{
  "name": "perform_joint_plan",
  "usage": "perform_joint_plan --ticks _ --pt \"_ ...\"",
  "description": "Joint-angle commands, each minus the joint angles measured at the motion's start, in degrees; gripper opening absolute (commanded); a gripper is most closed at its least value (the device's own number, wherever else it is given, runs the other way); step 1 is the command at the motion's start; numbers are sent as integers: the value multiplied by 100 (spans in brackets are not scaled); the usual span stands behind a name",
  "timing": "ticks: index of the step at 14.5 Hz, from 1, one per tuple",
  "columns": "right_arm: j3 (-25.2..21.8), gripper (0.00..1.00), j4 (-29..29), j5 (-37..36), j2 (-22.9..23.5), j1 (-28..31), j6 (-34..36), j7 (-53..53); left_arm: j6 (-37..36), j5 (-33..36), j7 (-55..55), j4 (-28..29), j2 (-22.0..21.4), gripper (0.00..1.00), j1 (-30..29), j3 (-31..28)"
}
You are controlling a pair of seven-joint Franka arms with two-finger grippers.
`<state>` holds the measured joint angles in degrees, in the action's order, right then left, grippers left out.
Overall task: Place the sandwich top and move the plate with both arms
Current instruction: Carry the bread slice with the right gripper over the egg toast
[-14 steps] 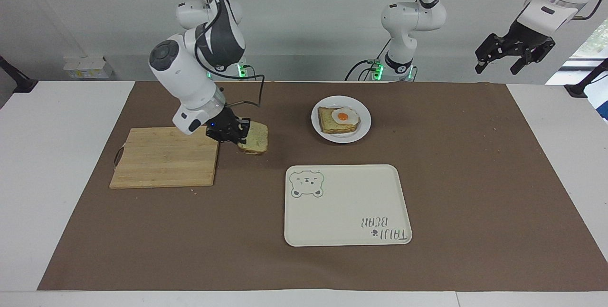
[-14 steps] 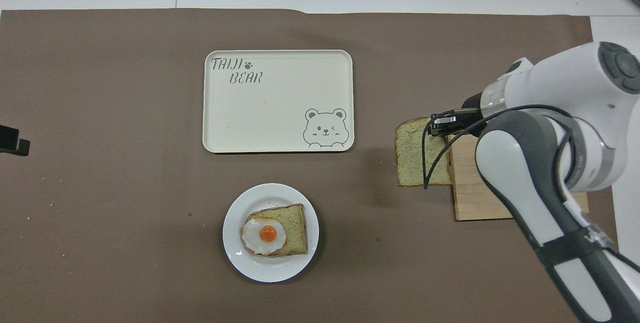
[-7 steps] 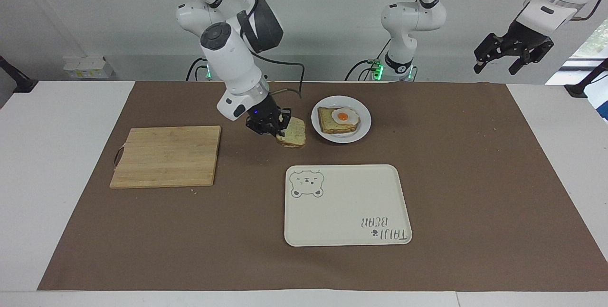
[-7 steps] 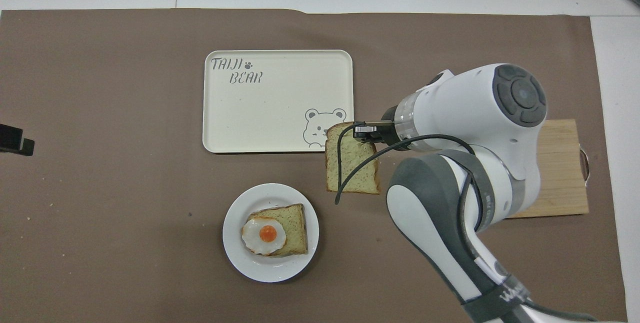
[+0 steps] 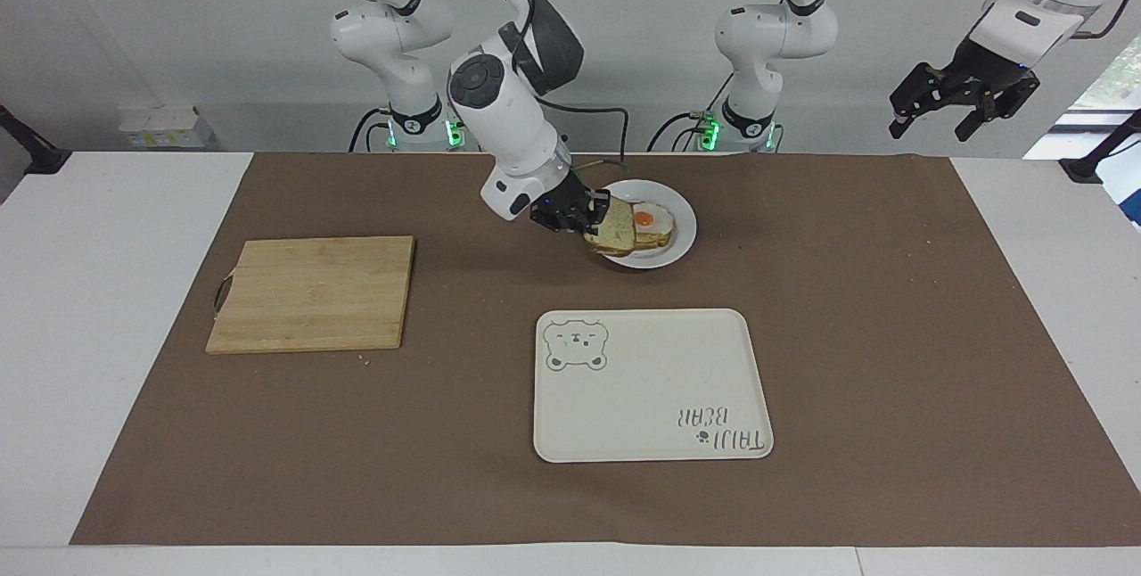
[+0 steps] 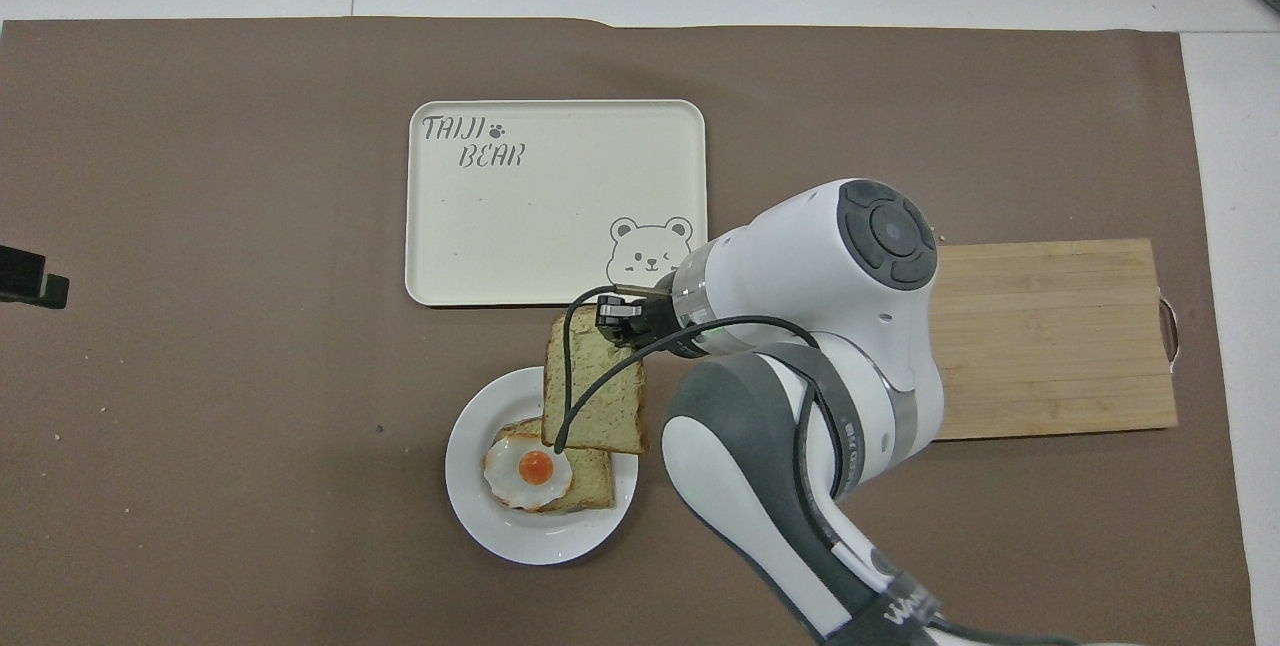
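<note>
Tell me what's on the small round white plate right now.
On the small round white plate lies a toasted bread slice with a fried egg on top. The right gripper holds the pale speckled bread slice over it, hiding part of the toast and the plate's rim.

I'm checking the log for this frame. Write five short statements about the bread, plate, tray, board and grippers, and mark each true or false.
1. The right gripper holds the sandwich top at the plate. True.
2. The sandwich top lies flat on the fried egg. False: it is tilted in the gripper, and the egg shows uncovered.
3. The bear tray carries the plate. False: nothing lies on the tray; the plate sits on the brown mat, nearer to the robots.
4. A bread slice lies on the wooden cutting board. False: the board is bare.
5. The left gripper waits raised over its own end of the table, holding nothing. True.
</note>
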<state>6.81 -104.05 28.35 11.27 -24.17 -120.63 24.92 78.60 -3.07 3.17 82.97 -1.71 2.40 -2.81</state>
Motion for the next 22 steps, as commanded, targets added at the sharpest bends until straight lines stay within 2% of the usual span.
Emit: perform_joint_plan --ticks 1,4,7,15,22 --pt "31 0 -46 364 68 -236 -127 144 138 -71 -19 202 -154 100 -73 35" --pt "31 0 -37 365 243 -413 -321 180 156 -71 -19 202 -163 100 -73 35" --pt "39 0 -19 356 586 -693 -803 31 165 -71 -19 202 -154 100 -73 35" --pt "39 0 -37 268 1026 -756 -1199 -550 139 -71 -98 228 -163 100 -3 53" --pt "31 0 -406 268 921 -747 -1270 -515 130 -71 -98 237 -171 100 23 140"
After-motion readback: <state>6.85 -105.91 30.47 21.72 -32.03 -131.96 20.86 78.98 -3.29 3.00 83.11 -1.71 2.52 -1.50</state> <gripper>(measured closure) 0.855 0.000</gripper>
